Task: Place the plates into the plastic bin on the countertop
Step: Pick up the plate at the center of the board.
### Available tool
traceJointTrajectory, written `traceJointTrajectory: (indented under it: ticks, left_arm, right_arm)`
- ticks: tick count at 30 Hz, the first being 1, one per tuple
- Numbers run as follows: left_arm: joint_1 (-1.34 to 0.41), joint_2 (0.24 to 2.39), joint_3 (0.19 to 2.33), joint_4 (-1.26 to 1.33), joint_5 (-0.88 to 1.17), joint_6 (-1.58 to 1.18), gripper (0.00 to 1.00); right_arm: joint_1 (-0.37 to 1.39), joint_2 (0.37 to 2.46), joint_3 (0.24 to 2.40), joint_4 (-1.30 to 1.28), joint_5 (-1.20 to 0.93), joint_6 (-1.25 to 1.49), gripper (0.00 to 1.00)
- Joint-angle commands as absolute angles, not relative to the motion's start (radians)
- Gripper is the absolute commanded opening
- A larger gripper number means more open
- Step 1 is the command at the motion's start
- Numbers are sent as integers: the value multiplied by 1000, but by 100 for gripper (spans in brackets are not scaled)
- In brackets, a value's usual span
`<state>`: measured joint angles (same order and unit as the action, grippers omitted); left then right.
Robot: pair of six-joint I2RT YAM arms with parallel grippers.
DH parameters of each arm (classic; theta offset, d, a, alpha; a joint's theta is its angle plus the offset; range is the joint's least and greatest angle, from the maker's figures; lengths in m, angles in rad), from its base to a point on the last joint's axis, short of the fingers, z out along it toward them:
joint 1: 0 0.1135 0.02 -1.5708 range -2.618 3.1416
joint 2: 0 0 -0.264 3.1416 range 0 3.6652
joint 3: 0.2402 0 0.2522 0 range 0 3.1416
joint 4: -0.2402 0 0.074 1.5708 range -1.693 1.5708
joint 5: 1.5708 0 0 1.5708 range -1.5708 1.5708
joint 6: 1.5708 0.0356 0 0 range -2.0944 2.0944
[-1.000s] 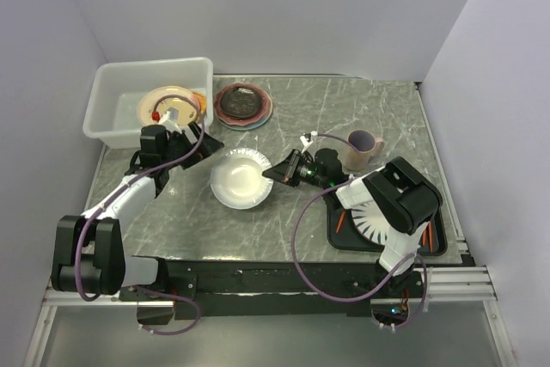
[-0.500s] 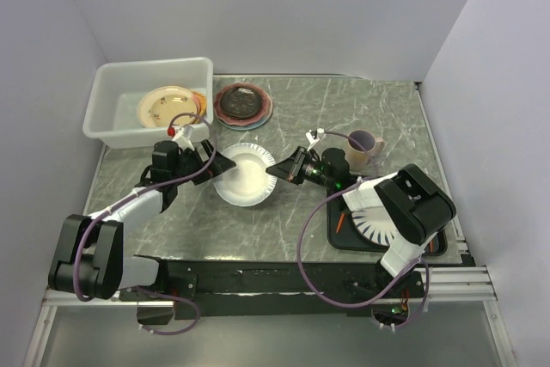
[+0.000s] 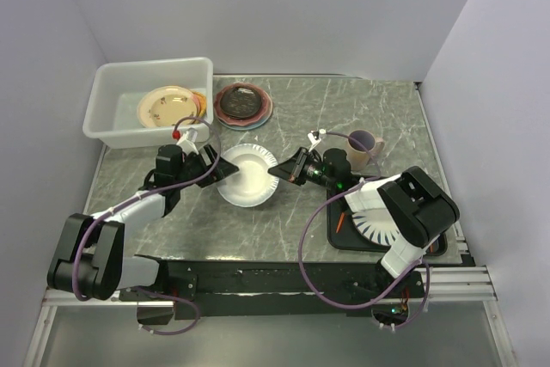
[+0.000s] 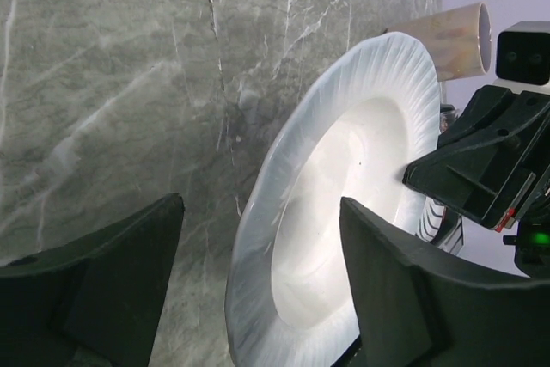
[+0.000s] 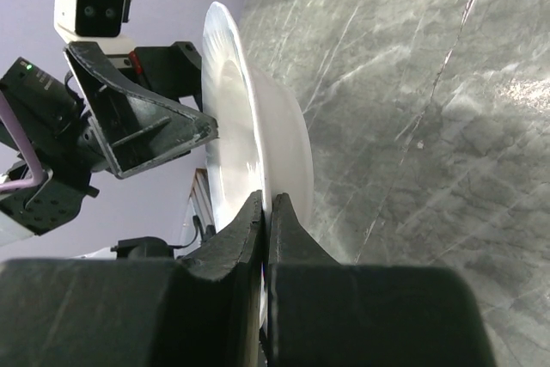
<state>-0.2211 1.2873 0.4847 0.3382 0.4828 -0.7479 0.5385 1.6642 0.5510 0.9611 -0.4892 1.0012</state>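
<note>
**Item 1, white plate** (image 3: 247, 175). It is at mid-bench, between my two hands and well apart from the plastic bin (image 3: 99, 118) at the far left corner. The plate sits tilted rather than flat. I cannot tell whether its low edge touches the bench (image 3: 344, 109).

**Item 2, right hand** (image 3: 277, 173). It is clamped thin on the plate's right rim, with the jaws pressed nearly together.

**Item 3, left hand** (image 3: 222, 168). The jaws are apart and straddle the plate's left rim, one finger above it and one below. This hand is gripping nothing yet.

**Item 4, bin contents.** A tan-gold plate (image 3: 168, 106) lies in the bin, with an orange plate (image 3: 199, 102) showing at its right side.

**Item 5, dark brown pink-rimmed plate** (image 3: 242, 102). It is on the bench just right of the bin and not yet binned.

**Item 6, not mine to move.** These are the mug (image 3: 363, 149), the black tray (image 3: 434, 245) and the striped plate (image 3: 374, 221).

**Handling note, by my judgement.** The step in hand is passing the white plate from right hand to left.
- I should seat the left jaws well past the fluted edge before closing, because that edge looks thin and slippery.
- I should close firmly and squarely across the rim.
- My right hand should let go only once the left grip is sure, or the plate may drop or swing.
- I should then carry the plate level over the bin's rim and set it down on the stack inside.
</note>
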Motion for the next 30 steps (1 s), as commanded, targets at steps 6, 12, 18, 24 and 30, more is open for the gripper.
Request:
traceJointTrajectory:
  ticks: [6,12,18,24,30]
  left_arm:
    - [-230,1284,451,440,528,-768,41]
    - [-235,1313,437,482,546,-792,2]
    - [-238,1327,437,489,535,-798,1]
    - [-239,1325,440,476,525,-793,1]
    - [-239,1322,445,477,518,-796,1]
  right_arm:
    - [531,1595,558,1072,-483,1014,0]
    - [531,1589,558,1060,-479,1006,0]
    - [531,1595,561,1052,-479,1000,0]
    - [531,1629,575,1071,-498,1015,2]
    - [528,1652,586,1075,-505,1020,10]
